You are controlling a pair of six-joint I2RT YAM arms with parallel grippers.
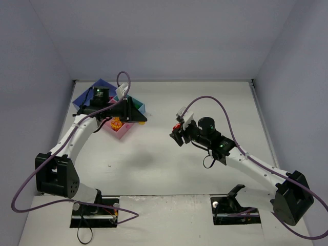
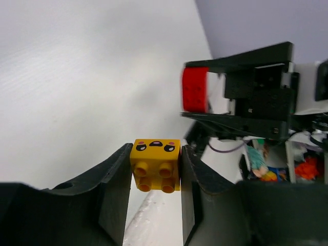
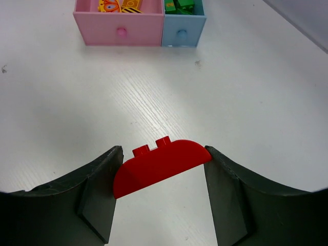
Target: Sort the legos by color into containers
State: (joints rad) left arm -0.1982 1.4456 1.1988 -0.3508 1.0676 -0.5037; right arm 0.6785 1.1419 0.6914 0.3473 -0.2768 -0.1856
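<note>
My left gripper (image 2: 155, 152) is shut on a yellow lego (image 2: 156, 166) with a printed face, its studs facing the camera. In the top view this gripper (image 1: 139, 117) hovers over the tray's (image 1: 82, 102) right end, beside the pink compartment (image 1: 122, 134), and the yellow lego just shows at its tip. My right gripper (image 3: 162, 151) is shut on a red curved lego (image 3: 161, 168), held above the table. It is mid-table in the top view (image 1: 177, 131) and shows in the left wrist view (image 2: 195, 89).
The pink compartment (image 3: 120, 28) holds yellow and orange legos (image 3: 120, 5). The teal one (image 3: 183, 32) holds green legos (image 3: 179, 5). The blue compartment (image 1: 89, 95) lies at the far left. Grey walls enclose the table on three sides.
</note>
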